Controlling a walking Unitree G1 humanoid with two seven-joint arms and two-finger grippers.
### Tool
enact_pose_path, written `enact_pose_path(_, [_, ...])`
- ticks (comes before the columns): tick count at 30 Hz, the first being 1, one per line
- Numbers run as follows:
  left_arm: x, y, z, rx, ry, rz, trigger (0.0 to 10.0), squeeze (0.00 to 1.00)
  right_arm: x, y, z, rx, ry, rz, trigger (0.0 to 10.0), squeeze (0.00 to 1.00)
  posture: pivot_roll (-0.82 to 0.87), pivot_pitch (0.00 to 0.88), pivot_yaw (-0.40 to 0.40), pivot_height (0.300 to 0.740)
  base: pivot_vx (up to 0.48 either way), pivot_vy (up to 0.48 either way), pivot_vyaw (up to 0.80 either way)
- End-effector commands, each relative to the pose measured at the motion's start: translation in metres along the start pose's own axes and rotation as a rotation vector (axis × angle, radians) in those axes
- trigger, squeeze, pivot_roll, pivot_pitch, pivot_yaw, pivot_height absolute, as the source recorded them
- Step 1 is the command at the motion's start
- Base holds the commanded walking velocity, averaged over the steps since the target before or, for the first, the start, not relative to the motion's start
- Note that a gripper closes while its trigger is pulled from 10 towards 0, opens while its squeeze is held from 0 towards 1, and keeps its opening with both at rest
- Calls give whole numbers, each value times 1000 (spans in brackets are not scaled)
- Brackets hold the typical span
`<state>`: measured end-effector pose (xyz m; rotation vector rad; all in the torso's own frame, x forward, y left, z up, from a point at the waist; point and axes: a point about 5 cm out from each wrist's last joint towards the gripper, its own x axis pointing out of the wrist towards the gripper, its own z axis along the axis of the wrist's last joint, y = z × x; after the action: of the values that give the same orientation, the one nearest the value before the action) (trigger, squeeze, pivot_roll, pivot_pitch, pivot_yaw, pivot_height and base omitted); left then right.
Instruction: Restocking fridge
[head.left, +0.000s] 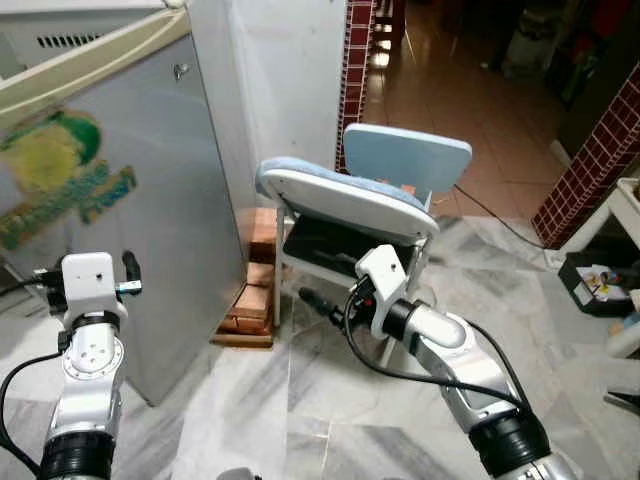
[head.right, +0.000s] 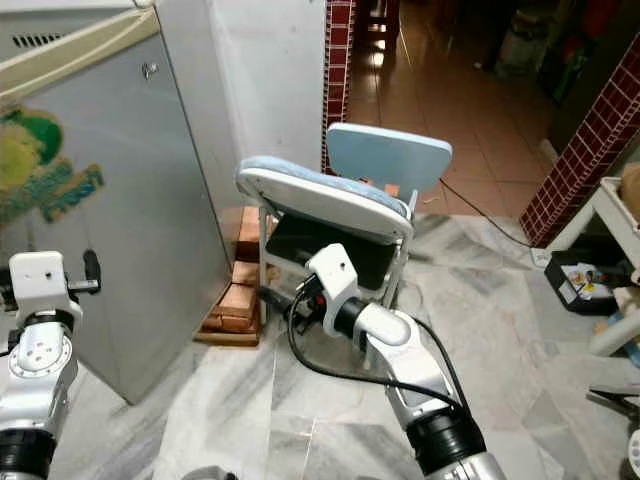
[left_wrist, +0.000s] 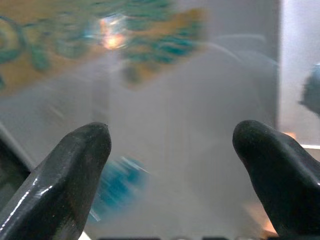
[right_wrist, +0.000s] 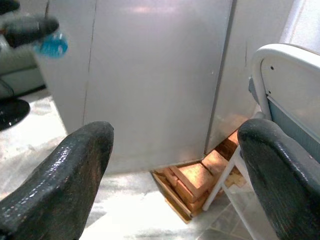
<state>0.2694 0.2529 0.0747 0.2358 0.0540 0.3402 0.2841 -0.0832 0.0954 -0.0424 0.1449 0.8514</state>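
The fridge (head.left: 130, 210) stands at the left, a silver face with a green and yellow sticker (head.left: 55, 170) turned toward me. My left gripper (head.left: 88, 272) is raised close in front of that face, open, with nothing between its fingers (left_wrist: 70, 170). The blurred sticker and the silver panel lie just beyond them in the left wrist view. My right gripper (head.left: 312, 298) is held low beside the chair, open and empty, pointing toward the fridge's lower corner (right_wrist: 150, 100) and the bricks (right_wrist: 192, 182).
A white chair with a pale blue seat and back (head.left: 350, 195) stands tipped right of the fridge. A stack of bricks (head.left: 250, 300) sits between them against the wall. A white rack (head.left: 615, 215) and a red tiled wall (head.left: 590, 165) are at the right. Grey marble floor (head.left: 260, 410) lies ahead.
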Motion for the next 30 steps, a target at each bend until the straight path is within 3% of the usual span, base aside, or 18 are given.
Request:
enact_pose_path(1, [-11, -18, -6, 15, 39, -69, 10000, 0, -1, -2, -4, -14, 16, -12, 10000, 0, -6, 21, 22, 740, 0, 0, 0])
enact_pose_path(3, [-22, -40, 2, 8, 25, -121, 10000, 0, -3, -7, -8, -34, 39, -38, 10000, 0, 2, 27, 18, 740, 0, 0, 0])
enact_pose_path(8, [-31, -54, 18, -25, -20, -143, 10000, 0, -7, -20, -5, -14, 14, -143, 10000, 0, 5, 35, 10, 740, 0, 0, 0])
enact_pose_path(14, [-42, -55, 37, -35, -95, -122, 10000, 0, -16, -32, 1, 12, -85, -308, 10000, 0, 4, 31, 12, 740, 0, 0, 0])
enact_pose_path(21, [-48, -57, 33, -28, -62, -143, 10000, 0, -27, -41, 1, 22, -121, -485, 10000, 0, 2, 22, 10, 740, 0, 94, 0])
enact_pose_path(22, [-49, -57, 31, -26, -56, -148, 10000, 0, -32, -47, -1, 56, -130, -538, 10000, 0, 2, 15, 11, 740, 0, 382, 0])
enact_pose_path(25, [-52, -55, 28, -32, -34, -138, 10000, 0, -35, -51, -5, 106, -133, -581, 10000, 0, -5, 4, 20, 740, 0, 385, 0])
enact_pose_path(30, [-56, -58, 25, -34, -16, -147, 10000, 0, -38, -54, -6, 109, -153, -641, 10000, 0, -14, 0, 29, 740, 0, 416, -504])
